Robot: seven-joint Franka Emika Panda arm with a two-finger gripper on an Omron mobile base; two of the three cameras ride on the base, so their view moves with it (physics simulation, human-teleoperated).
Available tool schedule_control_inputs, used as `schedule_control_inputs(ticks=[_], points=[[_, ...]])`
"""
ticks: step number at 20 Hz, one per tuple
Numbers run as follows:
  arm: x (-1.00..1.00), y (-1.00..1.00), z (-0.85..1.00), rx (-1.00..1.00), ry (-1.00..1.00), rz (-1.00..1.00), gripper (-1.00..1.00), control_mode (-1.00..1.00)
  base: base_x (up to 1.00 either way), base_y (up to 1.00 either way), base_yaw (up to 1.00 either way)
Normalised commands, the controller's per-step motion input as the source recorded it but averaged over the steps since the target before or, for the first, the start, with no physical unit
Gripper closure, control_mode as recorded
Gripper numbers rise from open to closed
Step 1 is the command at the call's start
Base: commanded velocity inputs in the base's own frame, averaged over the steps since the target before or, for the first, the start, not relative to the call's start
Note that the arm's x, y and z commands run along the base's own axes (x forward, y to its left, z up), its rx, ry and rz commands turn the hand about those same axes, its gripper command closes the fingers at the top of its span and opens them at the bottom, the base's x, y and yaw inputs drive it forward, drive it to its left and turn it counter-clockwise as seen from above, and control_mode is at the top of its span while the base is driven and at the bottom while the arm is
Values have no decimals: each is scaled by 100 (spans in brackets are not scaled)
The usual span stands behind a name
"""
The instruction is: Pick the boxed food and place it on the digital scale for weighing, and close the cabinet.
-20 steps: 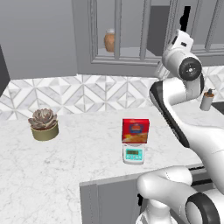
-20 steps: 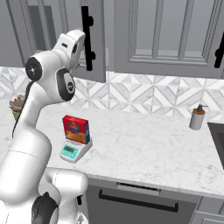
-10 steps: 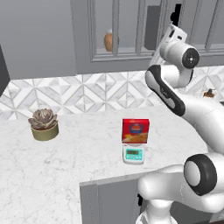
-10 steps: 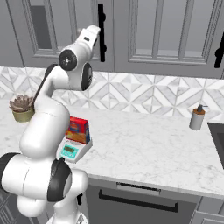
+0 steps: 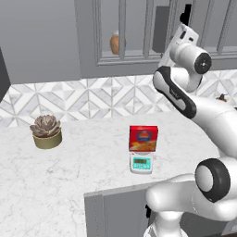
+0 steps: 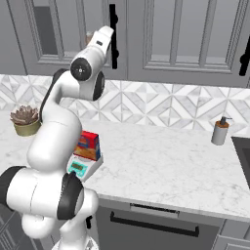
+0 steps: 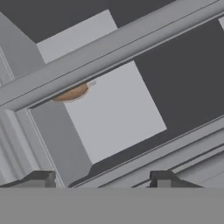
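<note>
The boxed food (image 5: 143,138) (image 6: 88,145), a red box, stands upright on the digital scale (image 5: 141,163) (image 6: 81,167) on the marble counter. My arm reaches up to the cabinet (image 6: 68,29), and the hand sits right by the black bar handle (image 6: 113,36) (image 5: 186,13) of its glass door. That door looks about flush with the neighbouring door (image 6: 185,34). In the hand view my gripper (image 7: 101,178) faces the glass panes and grey frame bars from close by. Its fingertips (image 7: 41,177) stand apart with nothing between them.
A brown jar (image 5: 115,42) (image 7: 72,92) sits on the shelf behind the glass. A potted succulent (image 5: 46,131) (image 6: 25,120) stands at the counter's left. A soap dispenser (image 6: 220,132) is at the right, beside a sink edge (image 6: 241,146).
The glass door has swung to the right towards the cabinet front, with my hand following its handle. The arm has folded higher and closer to the wall. Box and scale stayed put.
</note>
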Motion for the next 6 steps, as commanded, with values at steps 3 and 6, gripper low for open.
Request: schedule_control_inputs(ticks=[3,6], points=[[38,29,-36,0,5,0,-100,-100,0,0,0],[47,30,-36,0,30,2,-100,-100,0,0,0]])
